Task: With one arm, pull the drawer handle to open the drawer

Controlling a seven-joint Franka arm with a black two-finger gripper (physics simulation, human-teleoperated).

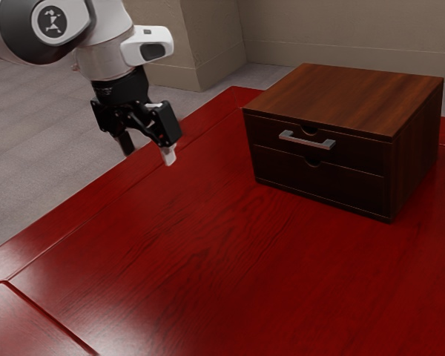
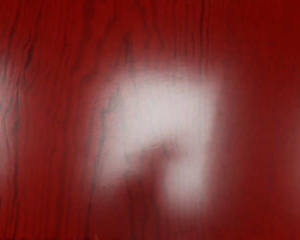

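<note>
A dark wooden cabinet [image 1: 356, 126] with two drawers stands on the red table at the exterior view's right. The upper drawer [image 1: 319, 144] carries a grey metal bar handle [image 1: 306, 139] and sits flush with the cabinet front, as does the lower drawer [image 1: 319, 182]. My gripper [image 1: 147, 150] hangs above the table well off to the exterior view's left of the cabinet, fingers pointing down. It is open, with nothing between the fingers. In the wrist view the red wood grain of the table [image 2: 50, 125] lies beneath my hand, with a pale glare patch [image 2: 165, 125] on it.
The glossy red table [image 1: 208, 259] stretches wide between my gripper and the cabinet. Its left edge [image 1: 74, 215] runs diagonally, with grey floor [image 1: 44, 148] beyond. A beige wall and pillar [image 1: 200, 37] stand at the back.
</note>
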